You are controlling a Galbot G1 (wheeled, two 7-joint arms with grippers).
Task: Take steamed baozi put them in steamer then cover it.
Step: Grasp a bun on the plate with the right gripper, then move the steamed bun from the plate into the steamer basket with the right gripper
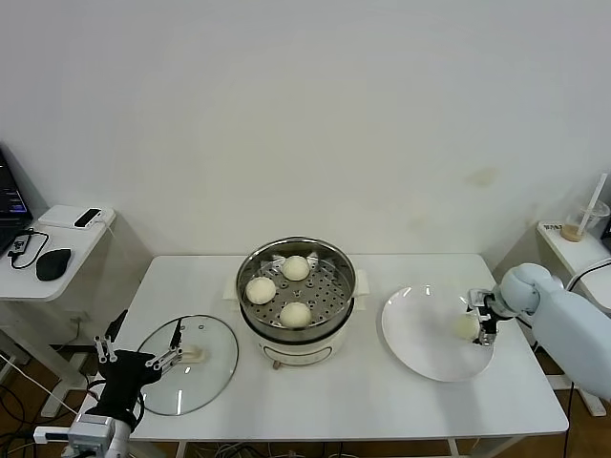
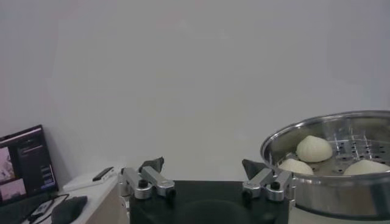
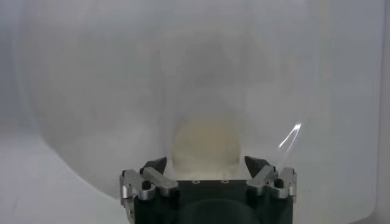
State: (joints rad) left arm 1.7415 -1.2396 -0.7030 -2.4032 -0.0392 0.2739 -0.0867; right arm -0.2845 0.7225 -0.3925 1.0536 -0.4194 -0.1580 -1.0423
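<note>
The steamer (image 1: 296, 336) stands mid-table with three baozi on its perforated tray (image 1: 296, 268) (image 1: 261, 289) (image 1: 295, 314). The fourth baozi (image 1: 467, 326) lies on the white plate (image 1: 420, 334) at the right. My right gripper (image 1: 475, 321) is open with its fingers on either side of this baozi; in the right wrist view the baozi (image 3: 204, 141) sits just beyond that gripper (image 3: 205, 164), between the fingertips. The glass cover (image 1: 205, 382) lies flat on the table at the left, handle (image 1: 194, 354) up. My left gripper (image 1: 138, 358) is open and empty beside the cover's left rim, and it also shows in the left wrist view (image 2: 203, 165), where the steamer (image 2: 329, 189) stands to one side.
A side table at the far left holds a laptop (image 2: 24, 161), a mouse (image 1: 53, 262) and a phone (image 1: 87, 218). A small stand at the far right carries a plastic cup (image 1: 573, 229). A white wall lies behind the table. The table's front edge runs just below the cover and the plate.
</note>
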